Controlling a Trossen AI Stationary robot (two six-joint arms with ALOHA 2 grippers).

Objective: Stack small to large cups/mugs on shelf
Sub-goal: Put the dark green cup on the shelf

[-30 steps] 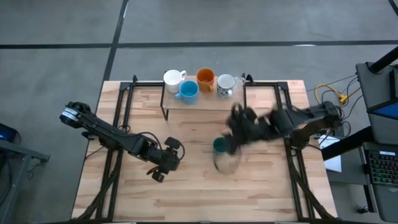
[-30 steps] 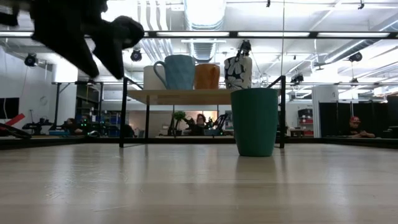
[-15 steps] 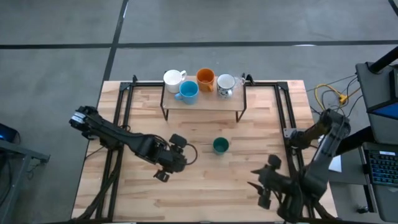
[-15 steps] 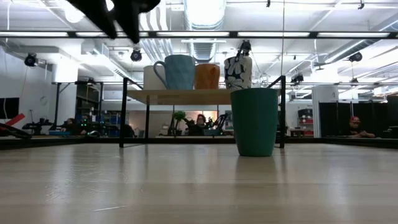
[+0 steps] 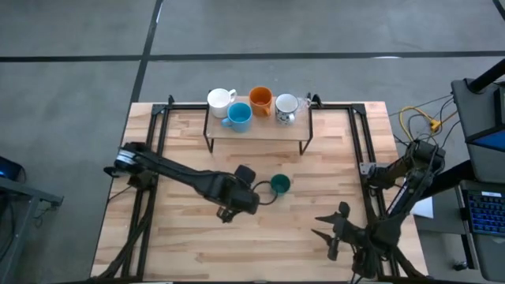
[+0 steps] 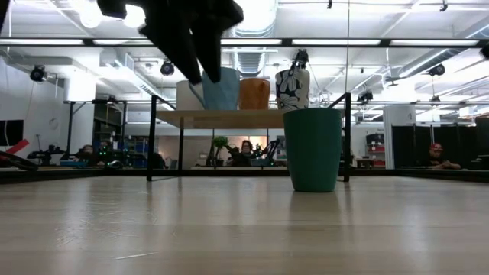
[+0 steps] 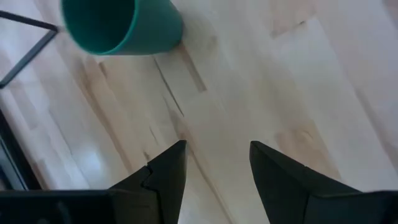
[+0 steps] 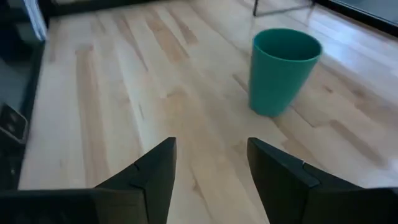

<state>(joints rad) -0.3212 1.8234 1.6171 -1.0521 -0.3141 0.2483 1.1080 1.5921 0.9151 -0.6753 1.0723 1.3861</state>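
L gripper (image 5: 251, 196) released, empty, frame centre, just beside teal cup (image 5: 279, 184) (upright). Step: approach. Next: straddle cup, lift to shelf (image 5: 256, 126). R gripper (image 5: 331, 227) released, lower right.

The left arm reaches in from the table's left edge to mid-table, its left gripper (image 5: 254, 197) hanging above the wood with fingers (image 7: 163, 177) parted and empty. Near the table's front right corner, the right gripper (image 5: 330, 231) sits with fingers (image 8: 155, 171) apart, holding nothing.
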